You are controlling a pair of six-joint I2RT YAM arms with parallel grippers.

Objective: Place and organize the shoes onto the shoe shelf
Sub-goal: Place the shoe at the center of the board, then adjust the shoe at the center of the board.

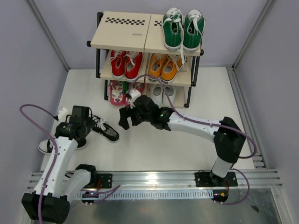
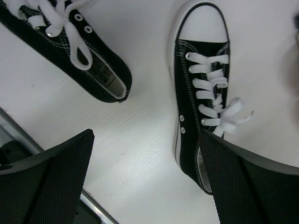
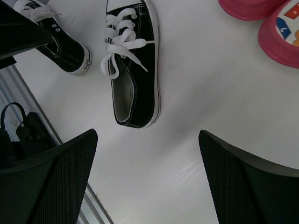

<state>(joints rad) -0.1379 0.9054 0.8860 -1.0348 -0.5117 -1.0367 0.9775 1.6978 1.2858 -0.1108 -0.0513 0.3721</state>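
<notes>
Left gripper (image 2: 145, 179) is hovering, jaws wide, over black sneakers (image 1: 105, 131) lying near the worktop's (image 1: 154, 144) left edge, probably lining up a grab | right gripper (image 1: 127, 116) is hanging mid-table, jaws spread, empty | shelf (image 1: 122, 33) is standing at the far edge, top-left board bare, seemingly awaiting them.

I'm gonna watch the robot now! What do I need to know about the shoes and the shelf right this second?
The left gripper is open and empty, above the black sneakers on the table.
The right gripper is open and empty, hovering before the bottom tier of the shelf.
Done: green sneakers on the top right board; pink flip-flops and white shoes on the bottom tier.
Left: both black sneakers must go on the shelf; its top left board is bare.
</notes>
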